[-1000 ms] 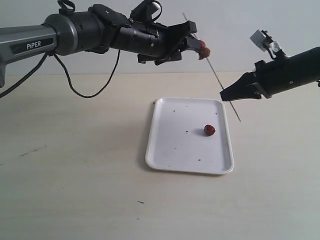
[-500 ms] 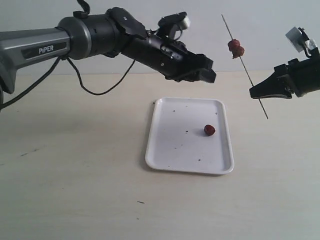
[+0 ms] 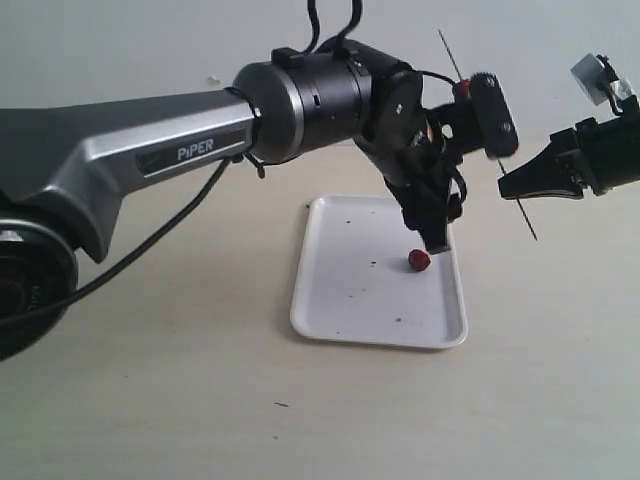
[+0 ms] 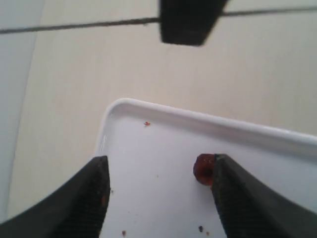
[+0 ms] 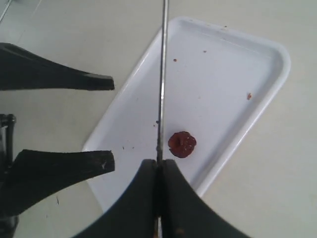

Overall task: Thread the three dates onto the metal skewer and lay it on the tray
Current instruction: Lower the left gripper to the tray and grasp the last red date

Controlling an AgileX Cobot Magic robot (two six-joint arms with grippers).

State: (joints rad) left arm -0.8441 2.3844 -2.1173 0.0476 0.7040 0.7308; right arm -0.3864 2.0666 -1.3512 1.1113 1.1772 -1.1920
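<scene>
Exterior, tray: white tray sits flat on the bench. One loose date is in it, near the rim on the right gripper's side. The rest of the floor is bare apart from a few specks.
Exterior, room: left gripper hangs tips-down over the tray, just above the loose date. Right gripper is out past the tray's rim, pinching the skewer. A threaded date peeks out behind the left arm.
Left wrist: left gripper is spread wide and holds nothing. The loose date is on the tray floor below one fingertip, not touching it.
Right wrist: right gripper is clamped on the skewer, which crosses above the tray beside the loose date.
</scene>
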